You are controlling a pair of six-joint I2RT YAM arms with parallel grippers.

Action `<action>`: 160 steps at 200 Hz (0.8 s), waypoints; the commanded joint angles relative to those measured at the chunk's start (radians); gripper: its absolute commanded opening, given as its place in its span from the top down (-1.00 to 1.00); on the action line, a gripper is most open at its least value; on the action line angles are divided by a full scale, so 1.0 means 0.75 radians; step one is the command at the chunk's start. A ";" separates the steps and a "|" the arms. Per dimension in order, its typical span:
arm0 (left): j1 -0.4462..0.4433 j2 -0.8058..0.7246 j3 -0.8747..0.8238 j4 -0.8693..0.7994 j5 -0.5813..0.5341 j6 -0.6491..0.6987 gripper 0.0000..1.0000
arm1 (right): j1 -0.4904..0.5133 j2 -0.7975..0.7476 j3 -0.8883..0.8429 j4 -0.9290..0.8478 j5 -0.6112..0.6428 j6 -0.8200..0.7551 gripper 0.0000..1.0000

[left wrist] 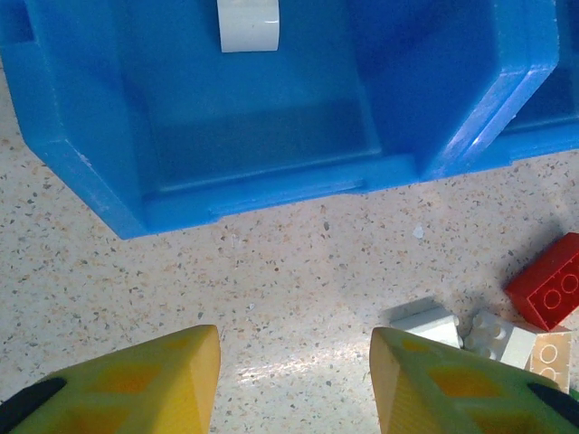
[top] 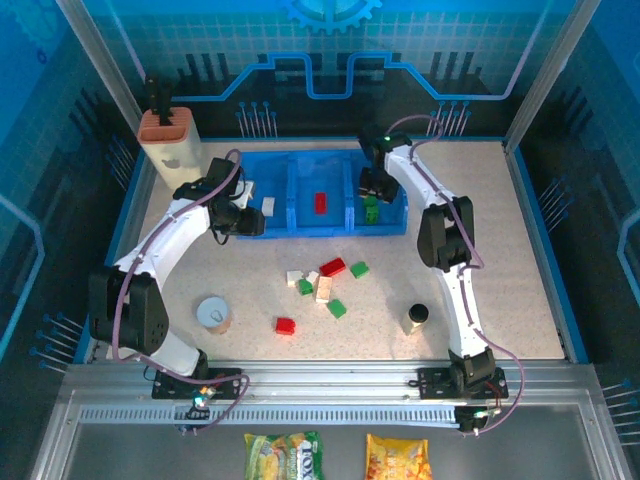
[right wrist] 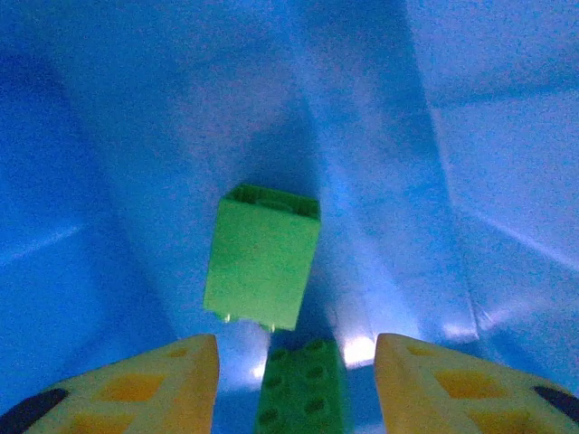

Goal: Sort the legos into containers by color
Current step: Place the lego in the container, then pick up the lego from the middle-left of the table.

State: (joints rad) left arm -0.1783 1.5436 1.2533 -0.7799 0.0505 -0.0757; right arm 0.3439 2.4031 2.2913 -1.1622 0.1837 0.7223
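My right tool, jaws apart & empty in the right bin of the blue plastic tray, should rise straight, clear of the green plastic brick.

Speckled beige surface, blue-edged, boxed in by a blue back wall printed with grid, circuit lines and a gear at top centre, silver frame posts upper left and right, grey metal rail along the bottom, bright even light.

tray: glossy, opaque blue plastic
green brick: smooth plastic, soft sheen
table: speckled, stone-like, faintly shiny
my left fingers: matt yellow, smooth-looking
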 commanded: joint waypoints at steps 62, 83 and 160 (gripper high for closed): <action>-0.032 0.001 0.070 -0.113 0.052 -0.021 0.03 | 0.057 -0.330 -0.239 0.008 0.005 -0.154 0.01; -0.065 0.018 0.078 -0.142 0.034 -0.036 0.03 | 0.075 -0.422 -0.348 0.049 0.004 -0.176 0.02; -0.215 0.047 0.059 -0.157 0.033 -0.218 0.03 | 0.086 -0.699 -0.725 0.174 0.016 -0.184 0.02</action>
State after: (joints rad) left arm -0.2901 1.5589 1.2888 -0.8707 0.0616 -0.1688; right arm 0.4007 1.9465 1.8069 -1.0611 0.1970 0.5999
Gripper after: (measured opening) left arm 0.482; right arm 0.490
